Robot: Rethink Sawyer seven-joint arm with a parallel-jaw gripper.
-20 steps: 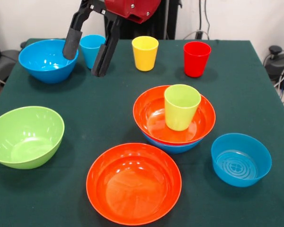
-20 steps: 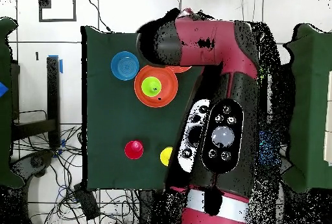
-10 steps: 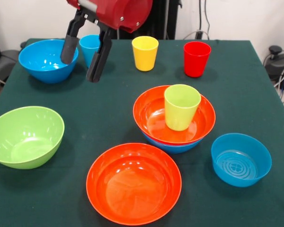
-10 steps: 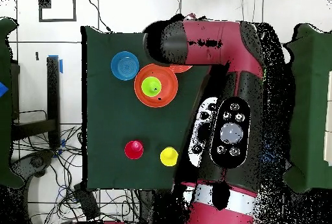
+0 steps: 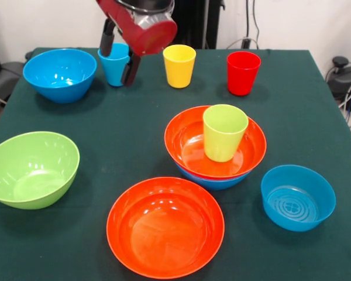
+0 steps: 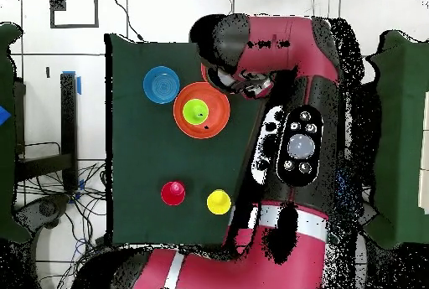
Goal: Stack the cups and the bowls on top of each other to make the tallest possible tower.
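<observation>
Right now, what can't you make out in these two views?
- Overhead view: the arm covers the table's right part; the blue cup and green bowl are hidden under it.
- Front view: the gripper hides part of the blue cup.
- Front view: the blue bowl under the orange bowl shows only a sliver.
</observation>
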